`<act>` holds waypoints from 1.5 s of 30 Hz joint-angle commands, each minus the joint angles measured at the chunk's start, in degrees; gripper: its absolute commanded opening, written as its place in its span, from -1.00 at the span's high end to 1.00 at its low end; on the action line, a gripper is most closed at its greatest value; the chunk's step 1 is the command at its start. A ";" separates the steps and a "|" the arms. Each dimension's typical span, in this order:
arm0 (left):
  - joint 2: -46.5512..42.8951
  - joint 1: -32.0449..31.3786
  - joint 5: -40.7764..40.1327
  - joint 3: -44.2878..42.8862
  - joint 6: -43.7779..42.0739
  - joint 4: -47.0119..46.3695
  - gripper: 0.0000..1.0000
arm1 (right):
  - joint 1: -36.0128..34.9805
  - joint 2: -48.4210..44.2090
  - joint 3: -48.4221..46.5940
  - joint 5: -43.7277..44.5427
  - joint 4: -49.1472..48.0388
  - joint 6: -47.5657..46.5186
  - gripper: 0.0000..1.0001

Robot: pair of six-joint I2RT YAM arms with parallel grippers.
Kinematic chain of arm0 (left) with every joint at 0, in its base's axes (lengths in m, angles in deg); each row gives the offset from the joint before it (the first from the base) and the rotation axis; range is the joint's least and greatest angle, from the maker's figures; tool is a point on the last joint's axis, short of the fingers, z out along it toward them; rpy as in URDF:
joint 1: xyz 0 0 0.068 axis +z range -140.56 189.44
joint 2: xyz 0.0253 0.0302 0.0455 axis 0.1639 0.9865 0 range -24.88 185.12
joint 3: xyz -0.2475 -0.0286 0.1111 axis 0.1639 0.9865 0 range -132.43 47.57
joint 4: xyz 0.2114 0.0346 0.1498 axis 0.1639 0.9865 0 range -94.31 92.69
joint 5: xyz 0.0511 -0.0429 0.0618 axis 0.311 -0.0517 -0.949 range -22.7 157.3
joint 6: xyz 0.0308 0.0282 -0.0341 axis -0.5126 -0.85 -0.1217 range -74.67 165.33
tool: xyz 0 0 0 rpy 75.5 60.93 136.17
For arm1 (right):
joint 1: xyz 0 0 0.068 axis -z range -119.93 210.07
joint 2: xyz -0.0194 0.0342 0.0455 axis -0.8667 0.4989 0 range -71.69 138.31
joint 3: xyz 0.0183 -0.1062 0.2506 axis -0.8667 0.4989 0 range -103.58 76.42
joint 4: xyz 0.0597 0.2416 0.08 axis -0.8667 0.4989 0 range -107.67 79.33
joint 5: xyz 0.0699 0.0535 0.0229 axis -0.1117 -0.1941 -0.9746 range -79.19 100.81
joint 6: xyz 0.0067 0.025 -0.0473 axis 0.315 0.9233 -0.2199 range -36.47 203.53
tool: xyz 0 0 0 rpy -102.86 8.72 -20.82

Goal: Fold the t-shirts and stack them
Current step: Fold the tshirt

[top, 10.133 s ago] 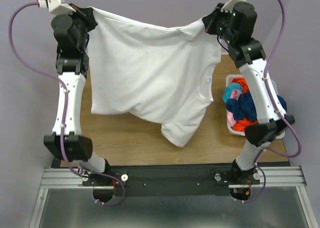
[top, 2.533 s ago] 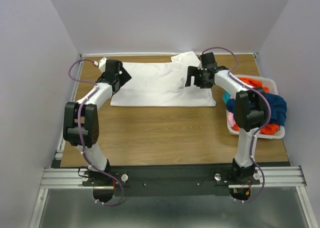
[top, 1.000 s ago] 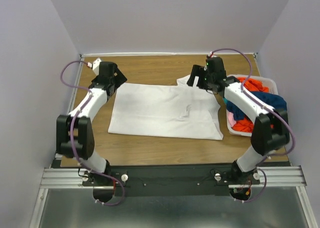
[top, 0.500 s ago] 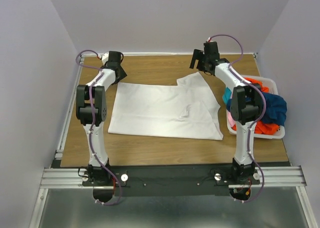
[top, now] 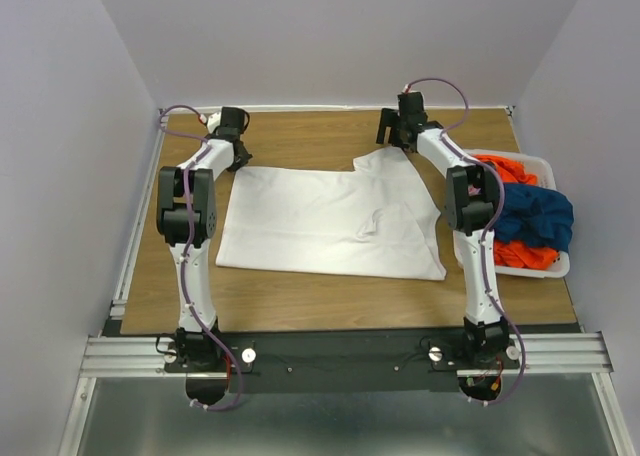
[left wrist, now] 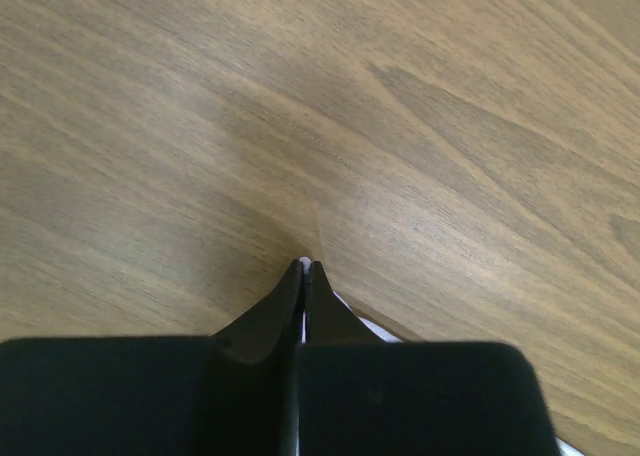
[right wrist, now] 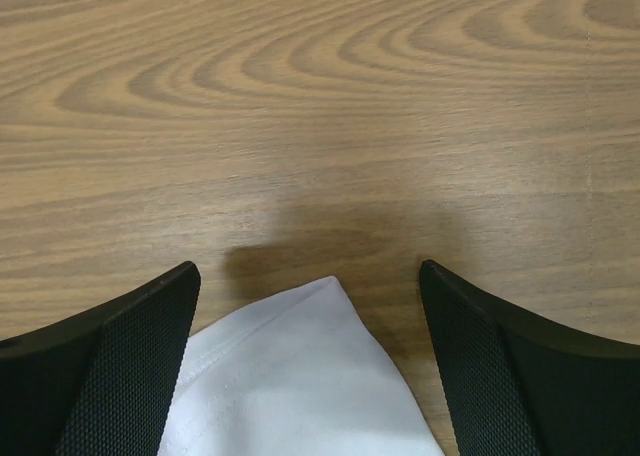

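My left gripper (left wrist: 305,265) is pinched closed, with a sliver of white cloth at its tips, at the far left corner of the white t-shirt (top: 320,221). My right gripper (right wrist: 308,271) stands wide, with a sleeve tip lying between its fingers, clear of both. The shirt lies flat on the table (top: 300,296), its long axis running left to right, and its sleeve pokes toward the far edge at the right end.

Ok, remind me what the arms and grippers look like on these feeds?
The left arm and right arm have white links with black joint housings and a purple cable running along each. The left gripper and right gripper are black; the right's fingers have finely dimpled inner faces.
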 commanded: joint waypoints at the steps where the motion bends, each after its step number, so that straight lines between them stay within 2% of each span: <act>1: -0.06 -0.10 0.45 1.86 -0.47 0.95 1.00 | -0.19 1.03 0.61 0.31 0.53 -0.89 -0.83; 6: -3.05 -0.54 0.10 5.29 -1.43 -0.98 1.00 | -0.19 -2.30 6.42 1.19 0.53 -1.85 -0.56; 7: -3.83 -0.63 0.19 5.56 -1.43 -1.42 1.00 | -0.19 -2.74 7.12 1.19 0.53 -2.21 -0.38; 9: -4.54 -0.80 0.10 5.91 -1.61 -1.60 1.00 | -0.10 -3.27 8.18 0.57 0.44 -2.91 -0.16; 10: -4.89 -0.98 0.02 5.83 -1.78 -1.69 1.00 | -0.27 -3.80 8.27 0.40 0.53 -3.09 0.11; 11: -5.59 -1.07 -0.25 5.91 -1.87 -1.86 1.00 | -0.28 -4.15 8.54 0.31 0.53 -3.26 0.29; 14: -7.35 -1.59 -0.77 6.52 -1.87 -2.57 1.00 | -0.28 -5.91 9.06 -0.30 0.44 -3.88 0.65; 15: -7.88 -1.68 -0.78 6.88 -1.87 -2.74 1.00 | -0.36 -6.52 9.67 -0.31 0.44 -4.14 0.84; 18: -10.25 -2.21 -0.77 8.63 -1.70 -3.97 1.00 | -0.54 -9.68 11.17 -0.74 0.44 -4.67 0.98; 22: -13.50 -2.47 -0.78 11.62 -1.61 -5.55 1.00 | -1.42 -15.57 16.17 -1.27 -0.96 -4.76 0.99; 33: -26.33 -2.47 -1.57 25.76 -0.12 -10.83 1.00 | -4.49 -37.62 40.41 0.13 -4.39 -2.74 0.99; 45: -39.17 -2.39 -3.76 39.04 1.11 -13.91 1.00 | -5.37 -60.21 57.04 -1.97 -3.43 -1.16 0.99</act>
